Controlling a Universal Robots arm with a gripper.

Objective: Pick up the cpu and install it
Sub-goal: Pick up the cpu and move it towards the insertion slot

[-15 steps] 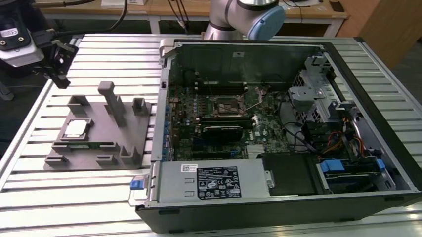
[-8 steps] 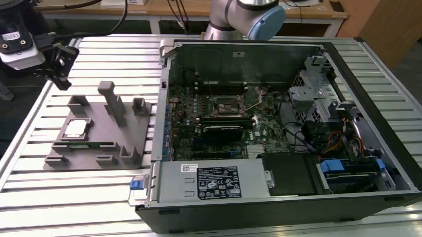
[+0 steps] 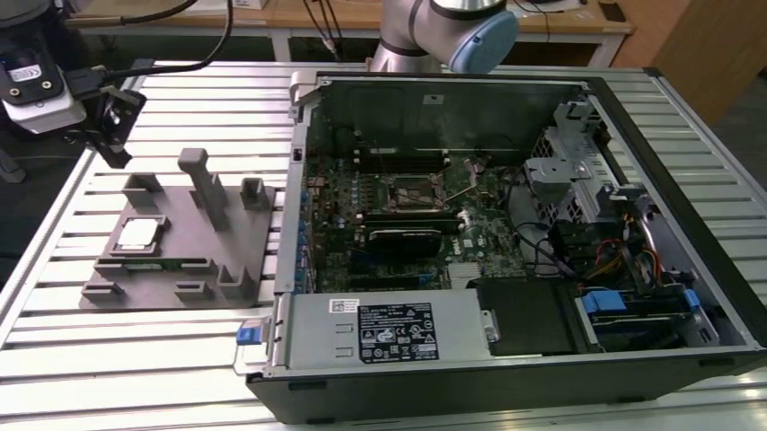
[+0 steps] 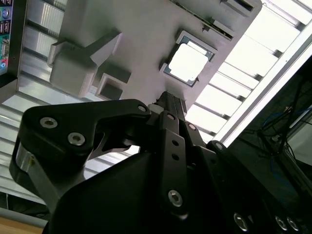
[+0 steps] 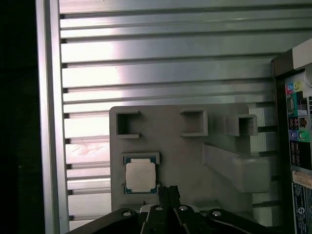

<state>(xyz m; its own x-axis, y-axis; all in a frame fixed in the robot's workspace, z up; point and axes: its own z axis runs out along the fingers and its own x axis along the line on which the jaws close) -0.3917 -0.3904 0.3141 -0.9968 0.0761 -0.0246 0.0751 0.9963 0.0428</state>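
Observation:
The cpu point(image 3: 138, 234) is a small square chip with a silvery-white top, lying flat in a recess of the grey plastic fixture point(image 3: 180, 241) at the exterior view's left. Both wrist views show it too, the cpu point(image 5: 141, 175) just past the fingertips and the cpu point(image 4: 187, 64) bright on the fixture point(image 4: 141, 44). My gripper point(image 3: 117, 158) hangs above and behind the fixture, apart from the chip. Its black fingers point(image 5: 169, 191) are pressed together with nothing between them, also seen as the gripper point(image 4: 168, 98). The motherboard socket point(image 3: 419, 190) sits inside the open computer case.
The open computer case point(image 3: 623, 117) fills the exterior view's right, with a power supply point(image 3: 383, 328) at its front and cables inside. Tall posts point(image 3: 201, 184) rise from the fixture beside the chip. The slotted aluminium table point(image 3: 156, 359) lies all around. The arm's base point(image 3: 414, 36) stands behind the case.

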